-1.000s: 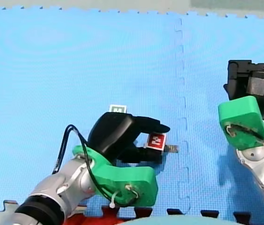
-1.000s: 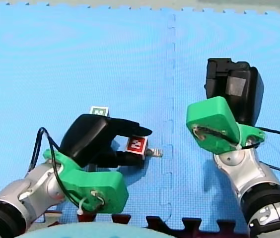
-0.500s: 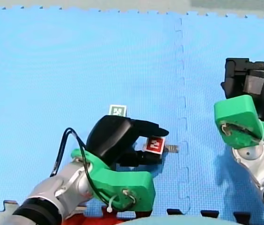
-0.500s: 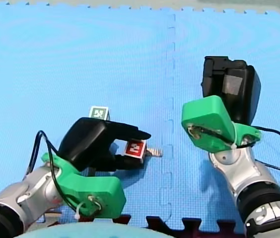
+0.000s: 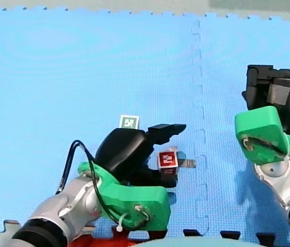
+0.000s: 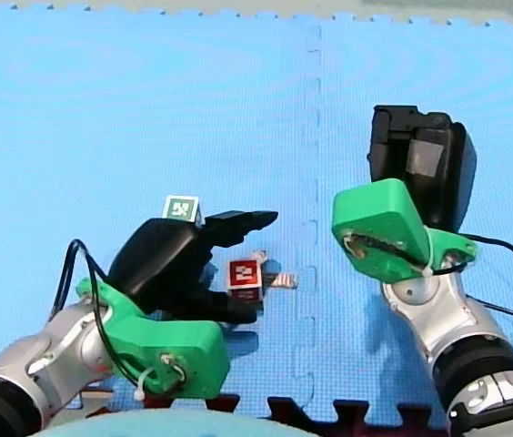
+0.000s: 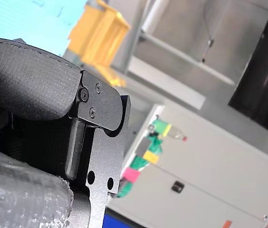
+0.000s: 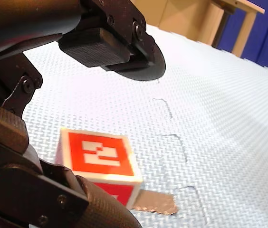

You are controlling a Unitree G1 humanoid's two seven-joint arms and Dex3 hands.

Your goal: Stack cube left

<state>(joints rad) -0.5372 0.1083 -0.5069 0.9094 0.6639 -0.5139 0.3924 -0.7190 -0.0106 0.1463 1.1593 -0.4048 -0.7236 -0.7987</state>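
Left hand (image 5: 127, 152) brackets the red cube (image 5: 166, 159) on the blue mat (image 5: 83, 62), fingers apart and unclamped, having just released it. The green cube (image 5: 129, 121), the likely base, sits at 11 o'clock. Right hand (image 5: 271, 95) stands clear at 3 o'clock; grip state cannot be told.

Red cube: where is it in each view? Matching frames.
First head view: red cube low centre, between the left hand's fingers.
Second head view: red cube left of the mat seam; right hand farther right.
Second wrist view: red cube close up.
First wrist view: faces cabinets.
Shared landmark: tape strip beside the cube.
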